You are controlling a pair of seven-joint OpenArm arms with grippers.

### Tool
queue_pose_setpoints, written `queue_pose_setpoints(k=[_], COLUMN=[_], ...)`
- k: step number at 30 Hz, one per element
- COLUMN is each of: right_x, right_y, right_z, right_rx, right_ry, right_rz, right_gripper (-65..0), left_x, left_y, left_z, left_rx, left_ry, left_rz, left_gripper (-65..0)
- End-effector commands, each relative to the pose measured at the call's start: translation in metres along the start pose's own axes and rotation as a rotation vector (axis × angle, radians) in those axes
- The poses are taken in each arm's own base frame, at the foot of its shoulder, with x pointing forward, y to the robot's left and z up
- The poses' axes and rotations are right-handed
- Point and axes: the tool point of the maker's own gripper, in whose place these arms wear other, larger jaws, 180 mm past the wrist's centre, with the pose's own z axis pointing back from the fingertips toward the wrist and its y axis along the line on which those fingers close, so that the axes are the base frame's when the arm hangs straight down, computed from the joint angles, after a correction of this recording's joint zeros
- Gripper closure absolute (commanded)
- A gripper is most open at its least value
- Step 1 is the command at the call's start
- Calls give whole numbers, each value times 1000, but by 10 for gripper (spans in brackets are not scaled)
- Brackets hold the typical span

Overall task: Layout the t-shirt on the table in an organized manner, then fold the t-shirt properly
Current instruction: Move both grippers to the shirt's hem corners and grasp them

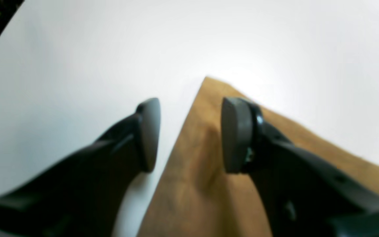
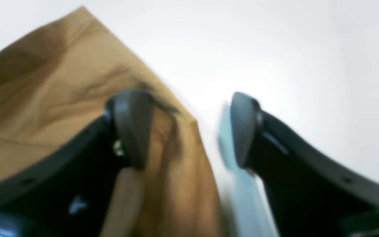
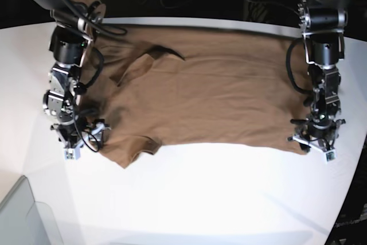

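The t-shirt [image 3: 212, 90] lies spread nearly flat across the far half of the table [image 3: 218, 199], its far edge close along the table's far edge and one straight edge facing the near side, so by my reading the laying-out step is almost done and the fold not yet begun.

On the left of the base view the right gripper [image 3: 80, 139] is low over the shirt's near-left corner, beside a short sleeve [image 3: 140, 146] that curls under itself. The right wrist view shows its jaws apart, one finger [image 2: 132, 126] over the cloth and the other over bare table, the shirt's edge running between them; nothing is clamped that I can see.

On the right of the base view the left gripper [image 3: 315, 144] hovers at the near-right corner of the shirt. The left wrist view shows its jaws parted too, one pad [image 1: 237, 135] above the cloth and the other above the white surface, the edge between, and no grip taken.

Next, each gripper probably needs to drop and close on its corner, then both lift together so the edge stays straight.

Snags: the far sleeve [image 3: 135, 70] near the table's far-left corner is folded over and creased, and the curled near sleeve may bunch. A pale object [image 3: 23, 213] sits at the table's near-left corner, well apart from the shirt
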Motion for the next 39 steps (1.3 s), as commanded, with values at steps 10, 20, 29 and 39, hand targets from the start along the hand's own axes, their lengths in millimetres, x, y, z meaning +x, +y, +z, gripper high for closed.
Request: queue_pose_setpoints(k=[10, 20, 29, 39], right_x=[-8, -11, -21, -11], right_y=[3, 4, 3, -4], right_z=[-2, -2, 0, 4], right_rx=[7, 10, 9, -10], right_ry=[50, 56, 74, 43], right_rz=[3, 3, 5, 12], right_gripper=[-268, -268, -247, 0], left_x=[6, -7, -28, -11], left_y=[9, -23, -28, -31], left_z=[-22, -24, -24, -23], left_rx=[39, -34, -38, -46], left_ry=[46, 3, 52, 10], left_rz=[49, -126, -126, -120], left_gripper=[-294, -290, -130, -3])
